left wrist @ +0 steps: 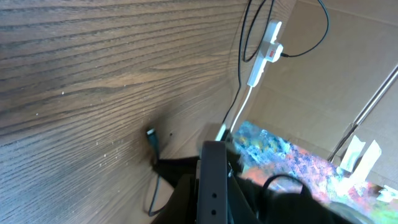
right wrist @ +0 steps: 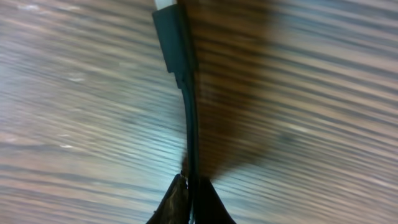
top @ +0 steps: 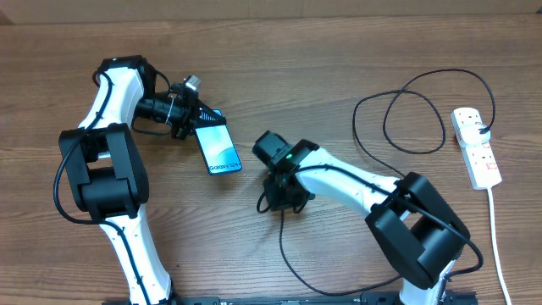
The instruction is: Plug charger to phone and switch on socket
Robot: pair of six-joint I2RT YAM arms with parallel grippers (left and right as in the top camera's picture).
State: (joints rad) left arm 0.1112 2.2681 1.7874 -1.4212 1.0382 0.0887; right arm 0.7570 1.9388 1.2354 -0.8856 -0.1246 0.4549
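Charger (right wrist: 190,118) cable sits pinched between the jaws of the right gripper (right wrist: 189,199). Its plug tip (right wrist: 174,43) stands out beyond them toward 12 o'clock in the right wrist view, in line with the fingers and just above the table (top: 339,51). Only a sliver of pale metal shows at the top edge, so the connector's end is cut off.

From overhead, the phone (top: 218,146) lies at about 10 o'clock from that gripper, near but apart. Its long axis runs from 11 to 5 o'clock, with the "Galaxy" short edge at the 5 o'clock end facing the right arm. The left gripper (top: 193,119) is clamped on the opposite short edge, at 11 o'clock. As I judge it, the coming move turns on lining the plug's axis up with that free short edge. The right arm carries the plug and is the nearer one to do it.

The cable trails off toward 6 o'clock, then loops round to the socket (top: 476,146) far out at 3 o'clock, already plugged in there. Its thick white cord (top: 495,237) runs down to 6 o'clock.

No view shows the phone's port. Overhead, the right gripper's body hides the plug tip. The left wrist view shows the phone only as a dark edge.
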